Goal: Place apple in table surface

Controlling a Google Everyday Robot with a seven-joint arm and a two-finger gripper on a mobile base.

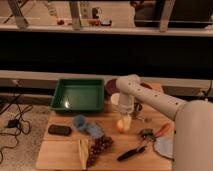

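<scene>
Hanging at a slant, gripper (124, 120) meets apple (121, 125) low, at or just above middle of surface (60, 150). Clasped or loose: cannot tell. Green tray (79, 95) at 11 o'clock from apple, grapes (100, 146) at 7.

You're looking at one table surface (57, 150), one green tray (79, 95), one apple (121, 126), one bunch of grapes (100, 146), one banana (82, 153), two blue items (80, 121), one flat black gadget (60, 130), one black-handled tool (130, 153), one orange-handled tool (162, 131), and one gripper (124, 121) hanging right at the apple near the table's middle.
</scene>
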